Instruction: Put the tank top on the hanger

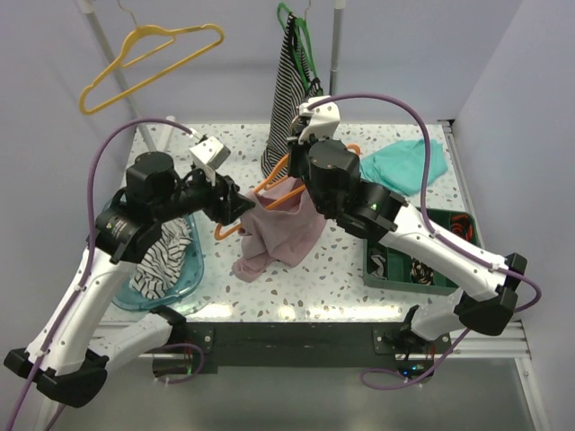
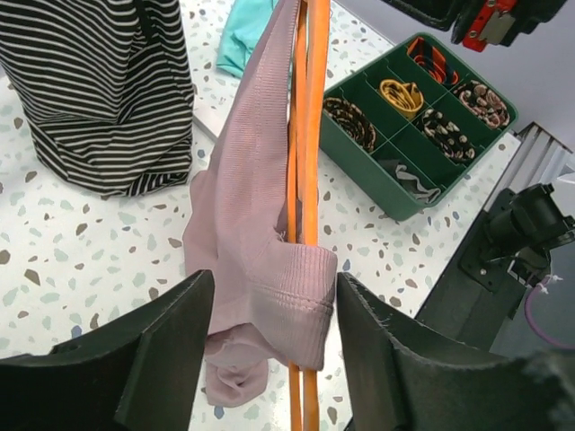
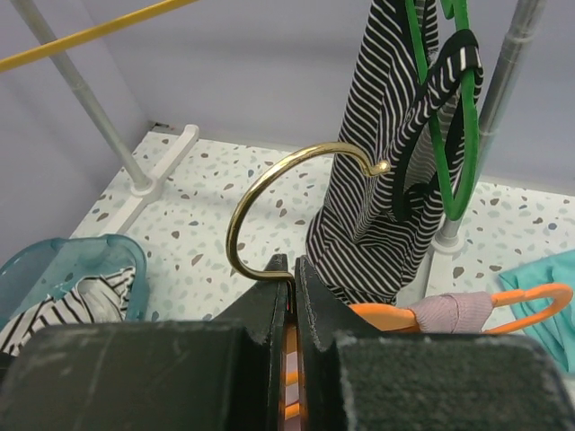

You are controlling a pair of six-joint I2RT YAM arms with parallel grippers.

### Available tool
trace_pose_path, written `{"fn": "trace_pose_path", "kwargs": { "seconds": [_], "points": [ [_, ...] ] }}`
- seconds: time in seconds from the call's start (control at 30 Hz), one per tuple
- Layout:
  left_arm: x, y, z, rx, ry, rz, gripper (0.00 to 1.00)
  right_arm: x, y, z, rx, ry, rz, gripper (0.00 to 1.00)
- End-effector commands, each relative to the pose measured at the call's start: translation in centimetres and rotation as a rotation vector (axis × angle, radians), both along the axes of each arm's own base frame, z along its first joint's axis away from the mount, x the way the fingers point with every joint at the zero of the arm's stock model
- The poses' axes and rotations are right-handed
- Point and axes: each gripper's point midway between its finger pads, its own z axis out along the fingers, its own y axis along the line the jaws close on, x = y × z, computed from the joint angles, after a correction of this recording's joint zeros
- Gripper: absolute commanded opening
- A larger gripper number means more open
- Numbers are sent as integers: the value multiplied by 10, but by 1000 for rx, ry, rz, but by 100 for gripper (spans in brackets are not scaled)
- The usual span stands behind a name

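Pale walls (image 1: 45, 135) ring my speckled table (image 1: 341, 269); I count one tub (image 1: 184, 269), three hangers (yellow hanger (image 1: 148, 54), orange hanger (image 2: 316, 135), green hanger (image 3: 449, 135)) and one tray (image 2: 359, 180). My left gripper (image 1: 229, 202) gapes around a shoulder strap of the tank top (image 1: 283, 233), which hangs mid-table, while my right gripper (image 3: 295, 278) is clamped tight on the orange hanger's hook neck.

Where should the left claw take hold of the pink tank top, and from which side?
Probably the shoulder strap of the tank top, coming in from the robot's left: that strap is looped over the bars of the orange hanger, squarely between the fingers of the open left claw.
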Motion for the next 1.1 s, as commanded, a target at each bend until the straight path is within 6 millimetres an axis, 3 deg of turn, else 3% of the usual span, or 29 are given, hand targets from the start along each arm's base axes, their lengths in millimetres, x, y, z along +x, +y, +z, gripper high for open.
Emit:
{"fn": "trace_pose_path", "kwargs": {
  "seconds": [0.0,0.27,0.37,0.4,0.5,0.6,0.87,0.9,1.0,1.07],
  "points": [
    [6,-7,-4,24,-13,-36,57,-6,-7,23,84,-31,5,0],
    [3,-21,-21,71,9,-59,39,-3,-5,16,61,-25,-12,0],
    [2,-26,-30,89,20,-61,28,-2,-5,14,59,-23,-13,0],
    [2,-25,-33,90,26,-55,17,-2,-5,12,55,-21,-15,0],
    [3,-22,-34,76,19,-21,0,-2,-5,9,51,-19,-15,0],
    [3,-20,-33,43,9,7,0,-3,-3,5,47,-14,-3,0],
    [-4,-10,-43,7,22,59,0,-10,-9,-9,34,-1,17,50],
    [-4,-10,-45,5,28,64,0,-11,-7,-15,27,6,36,62],
    [-6,-3,-52,-11,49,109,0,-19,-5,-24,23,30,85,81],
    [-6,4,-55,-22,57,157,0,-23,-9,-27,26,39,94,88]
  ]
}}
